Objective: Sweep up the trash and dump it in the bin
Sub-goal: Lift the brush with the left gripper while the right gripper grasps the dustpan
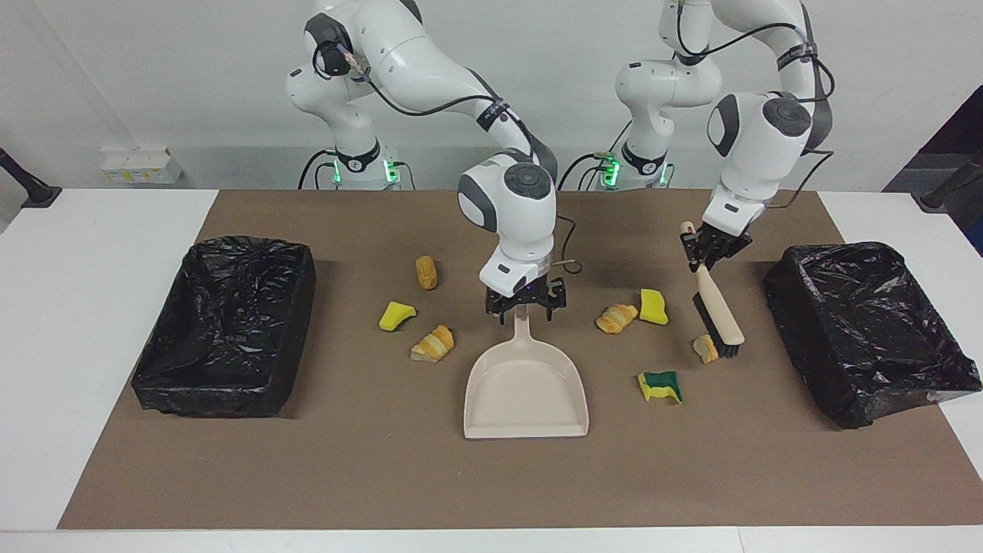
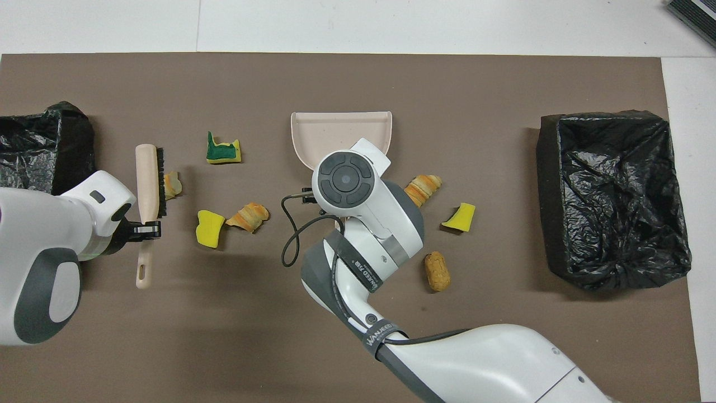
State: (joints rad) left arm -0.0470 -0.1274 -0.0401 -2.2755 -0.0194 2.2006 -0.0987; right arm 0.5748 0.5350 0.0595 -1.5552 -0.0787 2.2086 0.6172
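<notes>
My left gripper [image 1: 710, 250] is shut on the handle of the beige brush [image 1: 719, 311] [image 2: 147, 179], which slants down so its black bristles hover above a bread scrap [image 1: 703, 349] [image 2: 173, 183]. My right gripper [image 1: 526, 304] is open, a finger on each side of the handle of the beige dustpan [image 1: 526, 388] [image 2: 341, 131]. Several other pieces of trash lie on the mat. A green-faced sponge [image 1: 661, 385], a yellow sponge [image 1: 653, 306] and a croissant piece [image 1: 617, 318] are toward the left arm's end. A croissant piece [image 1: 432, 343], a yellow sponge [image 1: 396, 315] and a brown piece [image 1: 425, 272] are toward the right arm's end.
Two bins lined with black bags stand on the brown mat [image 1: 369, 476]. One bin [image 1: 868, 330] is at the left arm's end, close beside the brush, and the other bin [image 1: 223, 322] is at the right arm's end. The right arm hides the dustpan handle in the overhead view.
</notes>
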